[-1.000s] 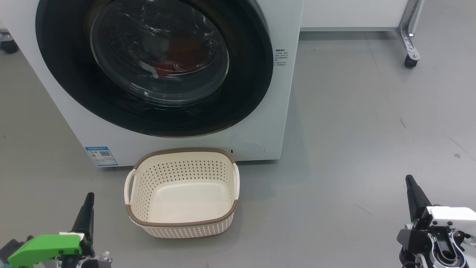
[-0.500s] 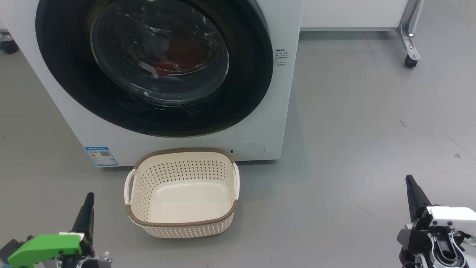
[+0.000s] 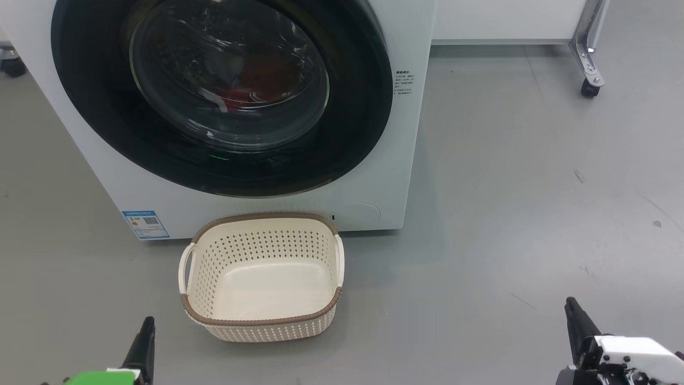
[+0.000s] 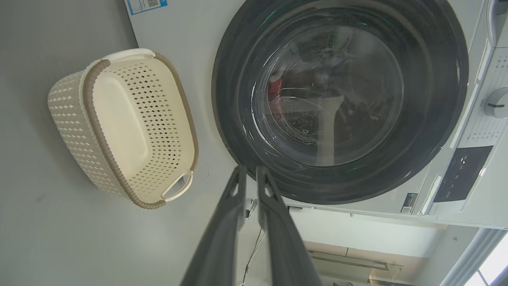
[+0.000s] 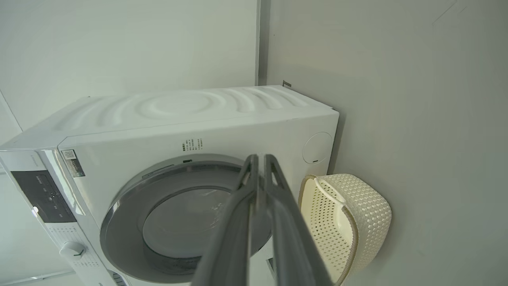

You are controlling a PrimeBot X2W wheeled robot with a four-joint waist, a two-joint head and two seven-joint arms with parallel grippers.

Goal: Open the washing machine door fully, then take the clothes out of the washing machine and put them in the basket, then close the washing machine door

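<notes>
The washing machine [image 3: 398,176] fills the upper left of the head view. The washing machine door [image 3: 355,107] sits shut against its front. The clothes [image 3: 248,88] show red through the glass bowl, and again as a red patch [image 4: 274,85] in the left wrist view. On the floor just before the machine stands the basket [image 3: 262,322], with nothing in it. My left gripper [image 3: 145,334] hangs low, left of the basket; its fingers [image 4: 250,171] are parted by a narrow gap and hold nothing. My right gripper [image 3: 574,315] is low at the far right, its fingers [image 5: 260,158] pressed together and bare.
A metal table leg on a caster [image 3: 589,88] stands at the back right. Another caster [image 3: 13,67] sits left of the machine. The machine's control panel and dial [image 4: 496,103] lie above the door. Grey floor spreads to the right of the basket.
Both grippers have sunk toward the bottom edge of the head view, each drawing slightly inward. The machine, the door and the basket have not moved.
</notes>
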